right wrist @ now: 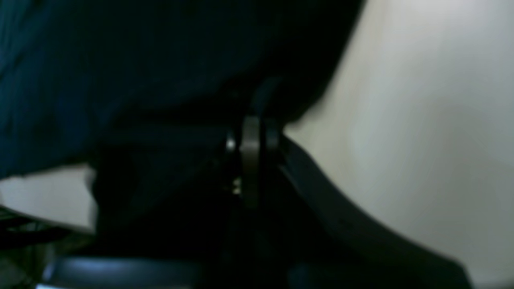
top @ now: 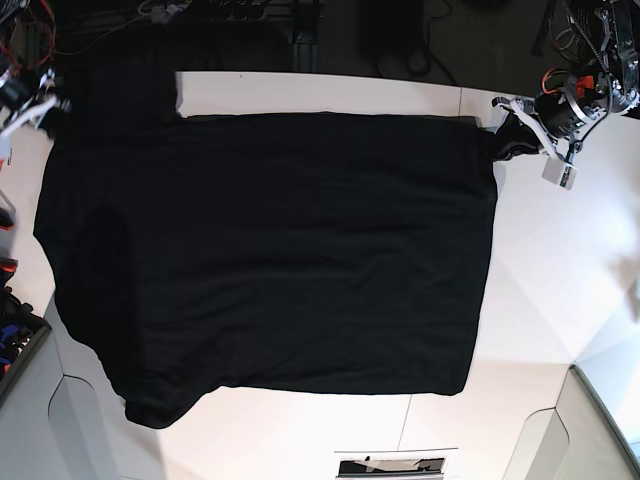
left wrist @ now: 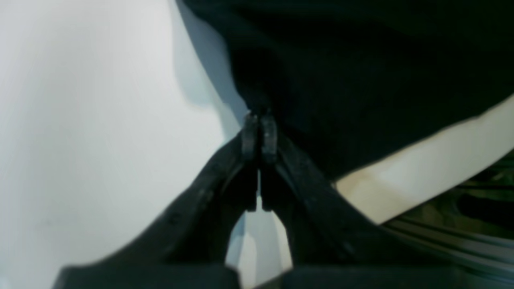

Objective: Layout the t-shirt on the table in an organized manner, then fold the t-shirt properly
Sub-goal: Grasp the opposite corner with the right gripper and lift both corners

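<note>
Here the black t-shirt (top: 270,250) lies spread across the white desk (top: 560,270), soft, light, limp; left end effector (left wrist: 259,134) and right end effector (right wrist: 251,140) each pinch its desk-edge corners, sensible holds.

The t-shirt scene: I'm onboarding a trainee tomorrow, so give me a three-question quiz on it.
1. True or false: the left tool is shut on the t-shirt.
2. In the base view, the t-shirt shows: A) a plain black side B) a striped side C) a white side.
3. Fill in: the right tool grips the shirt over the white ___.

Key: 1 true. 2 A. 3 table.
</note>
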Available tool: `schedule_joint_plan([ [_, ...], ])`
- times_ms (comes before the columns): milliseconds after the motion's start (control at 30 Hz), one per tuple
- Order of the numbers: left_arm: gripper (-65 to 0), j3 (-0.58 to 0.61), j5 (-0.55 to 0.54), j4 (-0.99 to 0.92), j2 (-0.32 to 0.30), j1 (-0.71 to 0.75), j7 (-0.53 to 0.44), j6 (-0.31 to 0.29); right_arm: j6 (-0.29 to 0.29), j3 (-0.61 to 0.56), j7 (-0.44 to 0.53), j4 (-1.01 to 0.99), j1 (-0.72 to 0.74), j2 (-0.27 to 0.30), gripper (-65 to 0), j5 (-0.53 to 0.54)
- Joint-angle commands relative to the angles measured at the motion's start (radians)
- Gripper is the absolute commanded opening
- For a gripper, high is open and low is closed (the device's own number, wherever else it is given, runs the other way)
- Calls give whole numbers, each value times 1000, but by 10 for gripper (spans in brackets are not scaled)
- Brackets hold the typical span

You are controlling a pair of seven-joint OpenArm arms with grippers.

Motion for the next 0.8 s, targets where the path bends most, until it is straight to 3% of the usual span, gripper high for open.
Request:
schedule_joint_plan([
  [0,-650,-6,-18,13,-17,-11,-19,-6,4,8,24,18,32,26,-650,7],
  [167,-650,-6,10,13,-29,-55,-95,-6,4,8,23,18,151,51,-650,-18],
  [400,-650,-6,69,-7,-34,-161,-98,-6,-2,7,27,7,299,70,-650,-90],
  [767,-650,-6,70,-262,-33,-374,-123,-6,-2,6,55,-195,529,69,-650,-114],
])
